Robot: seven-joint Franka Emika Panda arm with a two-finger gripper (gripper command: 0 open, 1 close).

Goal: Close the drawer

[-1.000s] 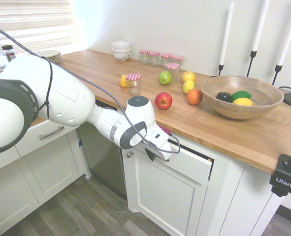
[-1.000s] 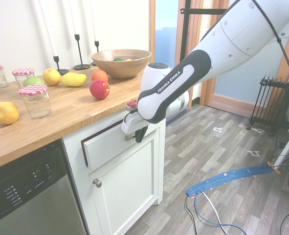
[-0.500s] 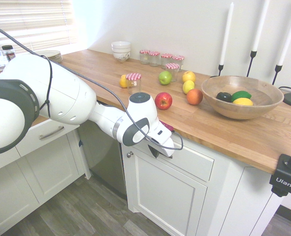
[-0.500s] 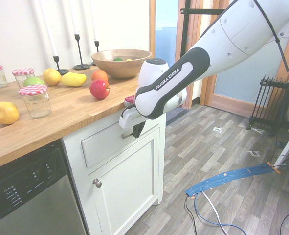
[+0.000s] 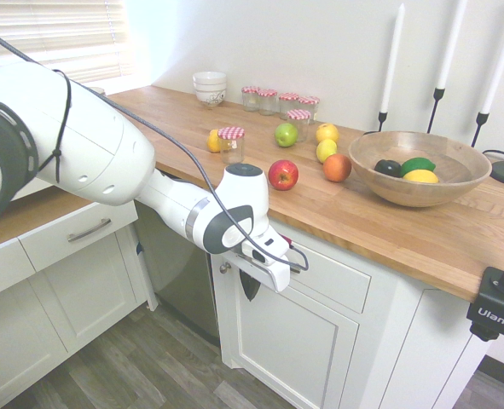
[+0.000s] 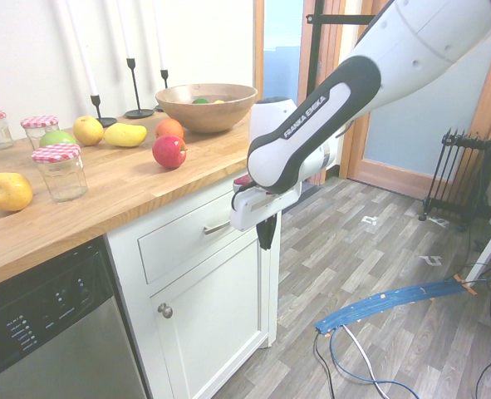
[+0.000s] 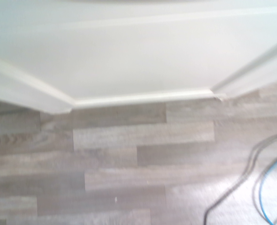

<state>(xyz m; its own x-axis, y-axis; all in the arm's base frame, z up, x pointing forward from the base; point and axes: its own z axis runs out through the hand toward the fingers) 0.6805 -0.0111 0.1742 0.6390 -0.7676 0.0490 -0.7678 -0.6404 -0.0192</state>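
Observation:
The drawer (image 5: 333,279) sits under the wooden countertop with its flat white front flush with the cabinet frame, and no gap shows around it. Its slim silver handle (image 6: 217,226) lies across the front (image 6: 183,239). My gripper (image 5: 250,285) hangs just in front of the drawer and a little below it, fingers pointing down at the floor. The gripper (image 6: 267,232) is shut with nothing between its fingers and stands apart from the handle. The wrist view shows only the white panelled cabinet door (image 7: 138,61) and the grey plank floor (image 7: 119,173) with some cables on it.
The countertop (image 5: 388,221) carries a red apple (image 5: 283,174), other fruit, lidded jars (image 5: 231,143), a wooden bowl (image 5: 418,167) and candlesticks. A dishwasher (image 6: 46,332) stands beside the cabinet. A narrower white drawer (image 5: 77,234) is further along.
The drawer went from slightly ajar to fully shut as my gripper pushed on its front. My gripper has since drawn back from the front.

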